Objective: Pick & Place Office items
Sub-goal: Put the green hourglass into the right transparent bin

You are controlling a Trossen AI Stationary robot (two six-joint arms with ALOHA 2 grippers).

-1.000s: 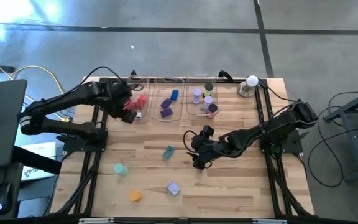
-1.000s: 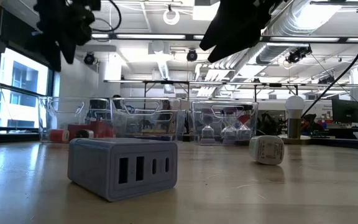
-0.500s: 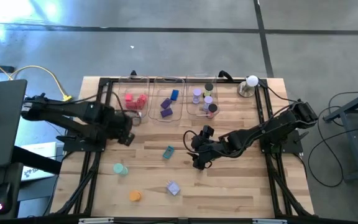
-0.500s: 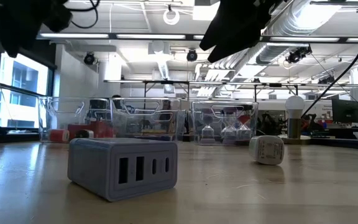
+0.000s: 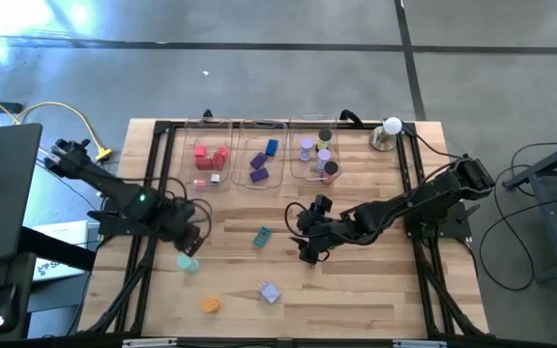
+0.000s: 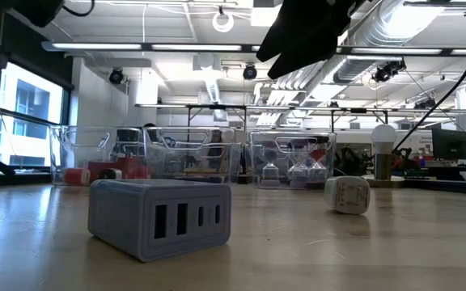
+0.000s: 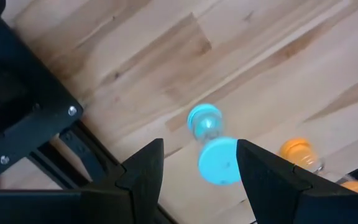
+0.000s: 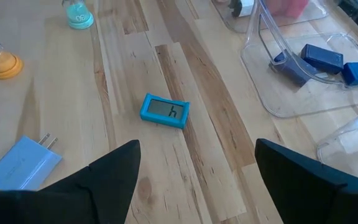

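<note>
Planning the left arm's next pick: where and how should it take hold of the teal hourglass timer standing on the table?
Probably across the narrow clear waist of the teal hourglass timer, coming straight down. It stands upright, and its wide round end caps would likely slip. The open left gripper hangs right above it.

Your wooden table [image 5: 356,290] carries three clear trays [image 5: 259,179] along its upper edge and a white ball on a metal base [image 5: 390,130] at upper right. Loose on the boards: a blue clock [image 5: 262,236], a teal timer [image 5: 188,262], an orange timer [image 5: 210,304], a lavender charger [image 5: 269,292].
</note>
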